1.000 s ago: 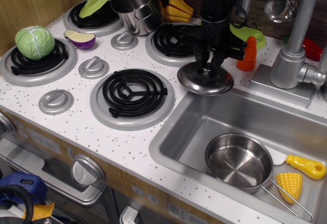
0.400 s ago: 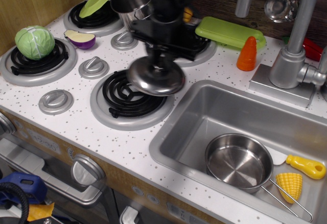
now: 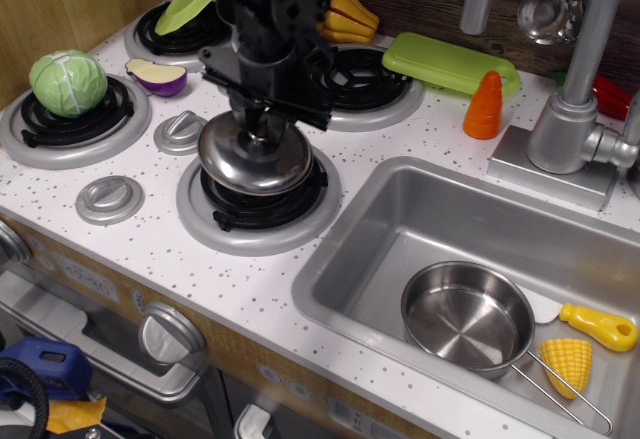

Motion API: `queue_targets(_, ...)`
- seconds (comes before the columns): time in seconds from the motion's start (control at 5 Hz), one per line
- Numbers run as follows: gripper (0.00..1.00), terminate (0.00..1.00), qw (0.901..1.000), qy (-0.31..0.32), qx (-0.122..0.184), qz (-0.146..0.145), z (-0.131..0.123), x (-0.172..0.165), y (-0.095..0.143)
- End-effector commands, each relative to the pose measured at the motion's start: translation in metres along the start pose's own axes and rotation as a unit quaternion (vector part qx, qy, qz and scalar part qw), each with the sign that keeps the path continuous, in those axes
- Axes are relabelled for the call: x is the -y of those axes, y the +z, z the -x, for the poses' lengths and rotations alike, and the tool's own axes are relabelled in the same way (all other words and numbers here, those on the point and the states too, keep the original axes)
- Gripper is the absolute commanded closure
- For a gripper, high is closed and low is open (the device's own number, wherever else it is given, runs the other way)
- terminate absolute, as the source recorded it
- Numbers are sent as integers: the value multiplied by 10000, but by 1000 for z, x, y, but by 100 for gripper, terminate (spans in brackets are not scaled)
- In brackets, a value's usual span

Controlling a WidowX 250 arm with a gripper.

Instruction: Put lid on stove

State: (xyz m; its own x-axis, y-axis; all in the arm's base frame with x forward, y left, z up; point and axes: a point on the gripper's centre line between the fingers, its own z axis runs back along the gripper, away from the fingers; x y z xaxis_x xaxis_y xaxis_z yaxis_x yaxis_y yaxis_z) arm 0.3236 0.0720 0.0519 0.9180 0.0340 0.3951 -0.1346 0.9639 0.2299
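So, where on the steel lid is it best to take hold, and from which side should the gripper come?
Take the lid by the small centre knob, coming straight down from above. The lid is a shallow, smooth dome lying roughly level over the front burner, so its rim gives little to pinch, while the knob stands up at the middle. The gripper is already there, apparently shut on that knob.

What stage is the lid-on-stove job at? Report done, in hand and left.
Done: the lid is picked up and sits over the front burner of the stove, clear of the sink. In hand: the gripper grips its centre knob. Left: whether the lid touches the coil cannot be told; it must be lowered if needed, released, and the arm withdrawn.
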Motion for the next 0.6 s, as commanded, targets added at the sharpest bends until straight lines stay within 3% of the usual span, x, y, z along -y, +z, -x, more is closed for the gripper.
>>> queue_targets(0.0, 0, 0, 9984, 141, 545, -23, -2, -8, 5)
queue_targets(0.2, 0, 0, 9984, 141, 545, -23, -2, -8, 5)
queue_targets(0.4, 0, 100, 9984, 141, 545, -23, -2, -8, 5)
